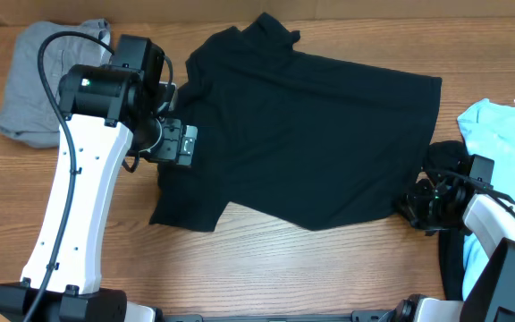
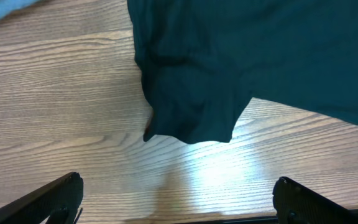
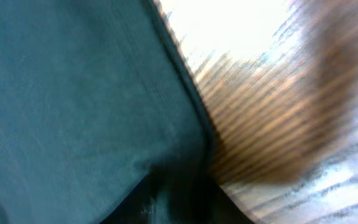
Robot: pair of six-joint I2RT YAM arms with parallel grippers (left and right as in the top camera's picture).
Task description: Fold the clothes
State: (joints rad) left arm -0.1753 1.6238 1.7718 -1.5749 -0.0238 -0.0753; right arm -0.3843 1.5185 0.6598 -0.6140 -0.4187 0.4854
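Left tool (image 2: 178, 186) gapes wide above wooden table (image 1: 266, 264); right tool (image 1: 426, 202) at black T-shirt (image 1: 311, 125) hem, grip unclear.

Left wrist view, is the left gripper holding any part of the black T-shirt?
No, the left gripper stands open over the wooden table, with the black T-shirt lying ahead of it, untouched.

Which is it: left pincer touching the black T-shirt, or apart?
Apart. The left wrist view shows bare table between the open left pincer and the black T-shirt.
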